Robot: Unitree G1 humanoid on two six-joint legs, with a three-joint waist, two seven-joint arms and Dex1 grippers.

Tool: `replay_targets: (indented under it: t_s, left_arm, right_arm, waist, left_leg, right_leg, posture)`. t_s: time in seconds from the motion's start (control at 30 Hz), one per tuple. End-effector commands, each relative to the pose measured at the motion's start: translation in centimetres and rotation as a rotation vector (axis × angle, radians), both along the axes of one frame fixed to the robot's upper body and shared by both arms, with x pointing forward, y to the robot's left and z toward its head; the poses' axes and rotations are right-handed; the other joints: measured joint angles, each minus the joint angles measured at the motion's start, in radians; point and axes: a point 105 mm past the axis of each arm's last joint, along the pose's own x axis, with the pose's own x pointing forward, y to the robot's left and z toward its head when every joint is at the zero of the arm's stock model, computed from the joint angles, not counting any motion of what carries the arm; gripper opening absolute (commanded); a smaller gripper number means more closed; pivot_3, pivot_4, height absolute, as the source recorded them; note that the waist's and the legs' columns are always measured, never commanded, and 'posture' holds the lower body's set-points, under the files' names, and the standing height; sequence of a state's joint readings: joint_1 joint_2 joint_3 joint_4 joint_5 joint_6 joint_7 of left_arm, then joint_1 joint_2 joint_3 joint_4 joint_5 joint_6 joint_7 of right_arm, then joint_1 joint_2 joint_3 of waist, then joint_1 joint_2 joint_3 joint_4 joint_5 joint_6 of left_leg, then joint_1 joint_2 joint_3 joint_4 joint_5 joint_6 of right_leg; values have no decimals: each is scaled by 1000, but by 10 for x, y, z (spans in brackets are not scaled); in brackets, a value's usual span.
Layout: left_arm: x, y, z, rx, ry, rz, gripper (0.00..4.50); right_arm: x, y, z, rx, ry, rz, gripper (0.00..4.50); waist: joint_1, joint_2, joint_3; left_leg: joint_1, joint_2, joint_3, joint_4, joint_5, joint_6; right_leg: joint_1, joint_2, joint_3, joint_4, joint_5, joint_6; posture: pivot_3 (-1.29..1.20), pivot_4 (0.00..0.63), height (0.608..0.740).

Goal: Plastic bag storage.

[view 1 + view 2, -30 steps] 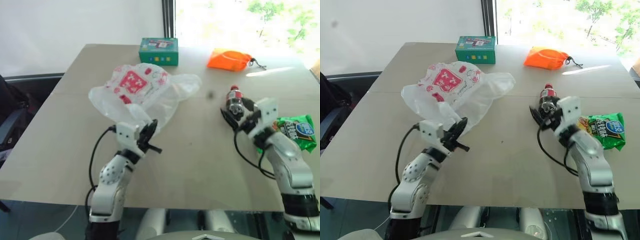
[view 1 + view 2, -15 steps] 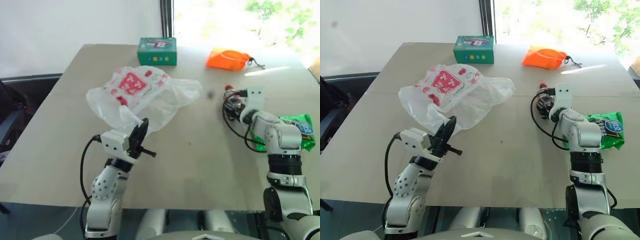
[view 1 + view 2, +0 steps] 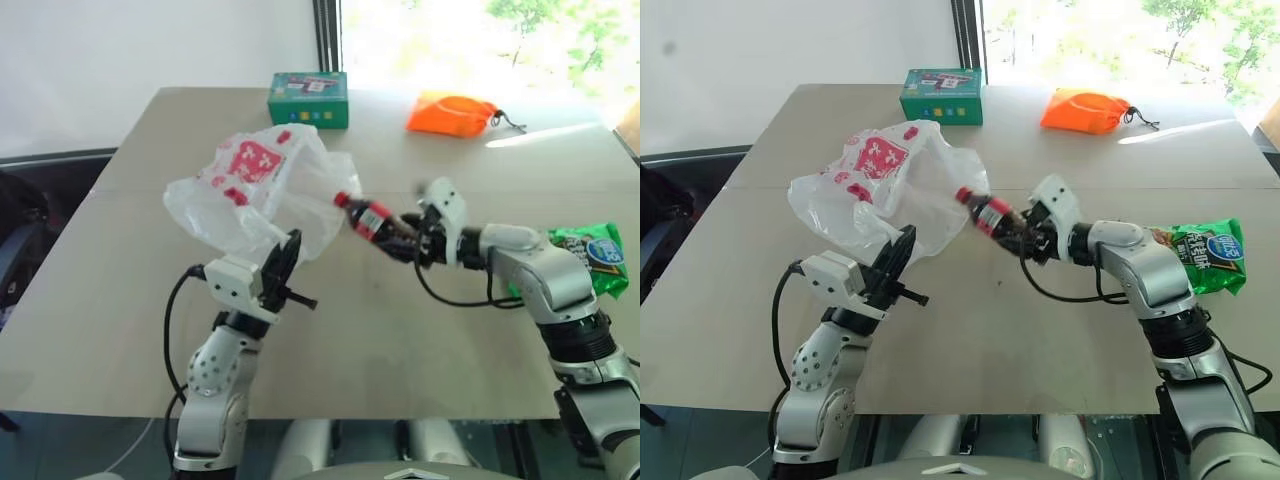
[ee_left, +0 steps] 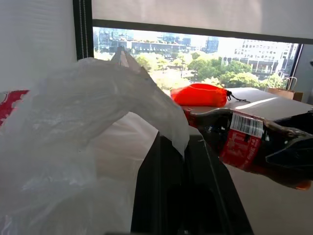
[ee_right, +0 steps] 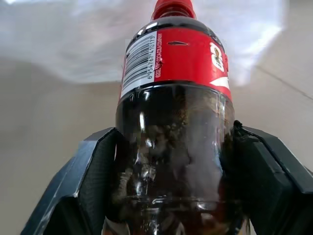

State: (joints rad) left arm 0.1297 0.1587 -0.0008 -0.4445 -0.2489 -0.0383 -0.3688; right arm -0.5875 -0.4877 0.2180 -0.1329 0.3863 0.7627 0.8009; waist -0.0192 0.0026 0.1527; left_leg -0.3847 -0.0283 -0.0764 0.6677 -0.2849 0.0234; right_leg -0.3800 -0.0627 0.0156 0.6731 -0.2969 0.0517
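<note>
Thin, crinkly white plastic with red printed patches makes up the plastic bag (image 3: 262, 195), which sits toward the left of the table (image 3: 330, 330), partly lifted off the surface. The left gripper (image 3: 283, 272) is clenched on a fold of the bag's near edge; in the left wrist view the film drapes over and between the black fingers (image 4: 161, 191), which are pressed together. The right gripper (image 3: 1028, 238) is grasping a dark cola bottle (image 3: 370, 218) with a red label and red cap, its two fingers (image 5: 93, 181) pressed against either side of the bottle's lower body. The bottle lies nearly level above the table, cap pointing to the bag, and the cap looks to be at or just touching the bag's right edge, though whether it is inside an opening is hard to tell from here. Toward the far edge of the table stands a green box (image 3: 308, 98), and to its right lies an orange fabric pouch (image 3: 452, 112) with a drawstring. A green chips packet (image 3: 592, 257) lies flat by the table's right edge, just behind the right arm. Black cables loop from both wrists down toward the table.
</note>
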Motion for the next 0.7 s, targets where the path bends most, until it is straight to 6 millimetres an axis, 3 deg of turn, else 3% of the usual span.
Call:
replay_targets:
  t_s: [0.03, 0.2, 0.33, 0.43, 0.57, 0.7]
  left_arm:
    - [-5, -7, 11, 21, -64, -41, 0]
    - [-8, -17, 7, 50, -61, -104, 0]
    - [-17, -27, 0, 93, -39, -201, 0]
    - [-23, -32, -5, 128, -30, -256, 0]
    - [-23, -30, -2, 118, -39, -261, 0]
    - [-20, -21, 5, 75, -63, -217, 0]
  right_arm:
    - [2, 17, 9, 2, -34, 77, 3014]
    - [39, 55, 20, -6, -78, 9, 3014]
    - [65, 102, 47, 134, -93, -75, 3014]
    - [77, 121, 64, 224, -107, -132, 3014]
    - [95, 118, 87, 391, -137, -270, 3014]
    - [112, 78, 103, 542, -144, -443, 3014]
  waist:
    - [3, -1, 1]
    - [-2, -1, 3]
    - [-20, -2, 5]
    - [-21, -2, 5]
    - [-10, -2, 5]
    - [-7, -2, 5]
  left_leg:
    - [0, 0, 0, 0, 0, 0]
    - [0, 0, 0, 0, 3, -5]
    - [-2, 1, 2, -1, 3, -6]
    - [-12, 0, 2, -1, 4, -7]
    - [-15, -2, 0, -1, 4, -8]
    - [-16, -4, 0, -1, 4, -8]
  right_leg:
    - [0, 0, 0, 0, 0, 0]
    - [-2, 0, 1, 3, 0, 0]
    - [-8, 0, 3, 6, 0, 0]
    - [-18, 0, 4, 6, 0, 0]
    - [-19, -3, 1, 5, 0, 0]
    - [-19, -4, 1, 5, 0, 0]
  posture:
    - [0, 150, 740]
    - [0, 150, 740]
    - [0, 150, 740]
    - [0, 150, 740]
    - [0, 150, 740]
    - [0, 150, 740]
